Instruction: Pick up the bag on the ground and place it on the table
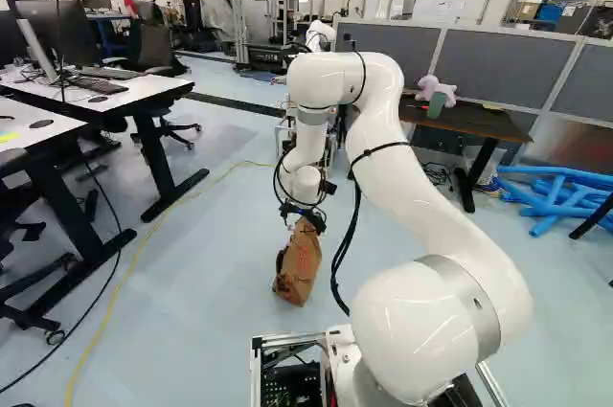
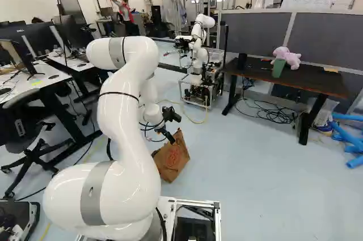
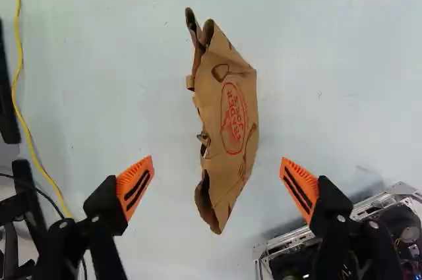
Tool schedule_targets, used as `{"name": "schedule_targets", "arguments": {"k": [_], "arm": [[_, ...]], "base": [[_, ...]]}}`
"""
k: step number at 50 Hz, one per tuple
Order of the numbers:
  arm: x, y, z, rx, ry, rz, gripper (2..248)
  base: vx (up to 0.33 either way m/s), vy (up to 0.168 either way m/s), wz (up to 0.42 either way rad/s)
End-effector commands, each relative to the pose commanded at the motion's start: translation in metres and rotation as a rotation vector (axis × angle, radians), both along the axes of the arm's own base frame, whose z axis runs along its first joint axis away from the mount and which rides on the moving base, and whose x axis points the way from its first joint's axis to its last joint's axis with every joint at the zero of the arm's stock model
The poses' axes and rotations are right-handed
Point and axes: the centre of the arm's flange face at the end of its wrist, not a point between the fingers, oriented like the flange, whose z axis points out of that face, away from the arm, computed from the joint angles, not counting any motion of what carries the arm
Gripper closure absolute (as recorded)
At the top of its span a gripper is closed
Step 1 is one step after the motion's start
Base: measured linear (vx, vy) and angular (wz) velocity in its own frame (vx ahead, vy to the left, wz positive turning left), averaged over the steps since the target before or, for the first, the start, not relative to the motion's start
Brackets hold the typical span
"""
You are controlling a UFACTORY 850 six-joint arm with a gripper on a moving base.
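With twelve o'clock straight ahead of the base, the end effector point(image 3: 217, 173) hangs out near twelve, its two fingers spread wide and gripping nothing. Just beyond and below it, also near twelve, the brown paper bag point(image 3: 231, 112) is on the floor point(image 1: 211, 330), its narrow side up and its crumpled edge facing the fingers. In the wrist view it shows between the two orange pads and ahead of them, with a gap on each side.

The step in hand looks like lining up for the pick. The fingers seem set to close across the bag's thin width, so the next move calls for easing ahead a little to centre on it, lowering, then closing. Thin paper may fold or slip if only the rim is caught.

Farther off, the white desk point(image 1: 144, 91) stands towards ten o'clock. The dark tabletop point(image 2: 312, 80), bearing a pink plush toy point(image 2: 288, 58) and a green cup point(image 2: 278, 68), is towards one; which of the two is meant I cannot tell.
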Motion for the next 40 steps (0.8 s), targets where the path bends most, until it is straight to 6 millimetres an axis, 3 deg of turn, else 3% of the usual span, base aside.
{"name": "schedule_targets", "arguments": {"k": [22,40], "arm": [[0.03,0.001,-0.036,0.009,0.035,-0.01,3],[0.05,0.013,-0.065,0.018,0.074,0.003,3]], "base": [[0.0,0.0,0.0],[0.0,0.0,0.0]]}}
